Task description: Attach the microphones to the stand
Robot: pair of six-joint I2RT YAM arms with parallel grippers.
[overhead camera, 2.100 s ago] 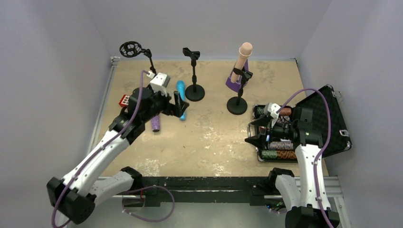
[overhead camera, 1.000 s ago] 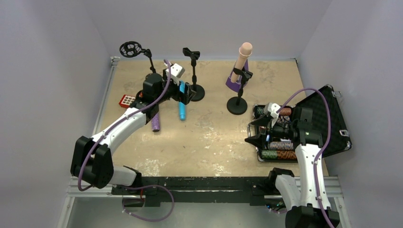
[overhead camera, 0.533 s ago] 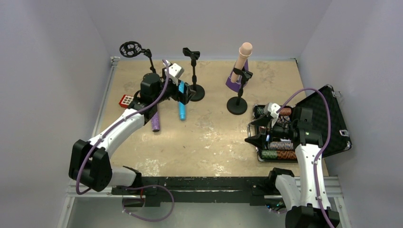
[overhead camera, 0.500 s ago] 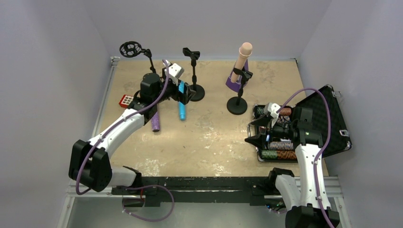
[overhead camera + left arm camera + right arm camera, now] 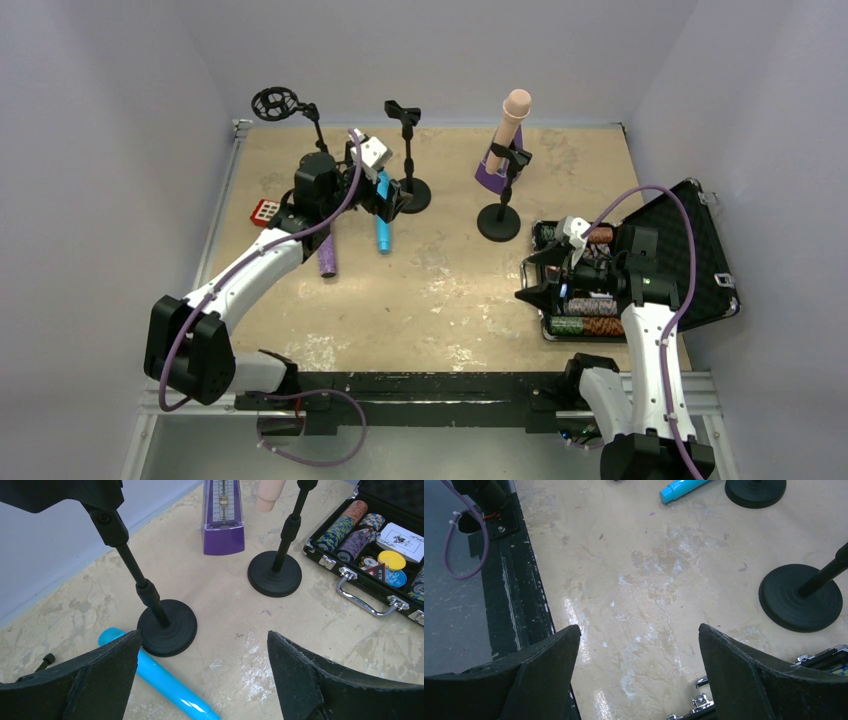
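The pale pink microphone (image 5: 514,113) stands clipped in the right stand (image 5: 499,222), its lower end (image 5: 270,491) also showing in the left wrist view. The middle stand (image 5: 408,150) has an empty clip; its base (image 5: 166,628) touches the sky-blue microphone (image 5: 382,232) (image 5: 165,682) lying on the table. The glittery purple microphone (image 5: 327,256) lies to the left. My left gripper (image 5: 387,196) (image 5: 202,637) hovers open over the blue one's head end, nothing between its fingers. My right gripper (image 5: 541,276) (image 5: 639,629) is open above bare table by the case.
A purple metronome (image 5: 489,176) (image 5: 223,525) stands behind the right stand. An open black case of poker chips (image 5: 640,265) (image 5: 380,555) lies at the right. A third stand with a round pop filter (image 5: 273,102) is at the back left, and a small red object (image 5: 266,211) nearby.
My left arm has stretched forward from near the purple microphone to the blue one's head beside the middle stand, barely shifting in the last second. The right arm has not moved.
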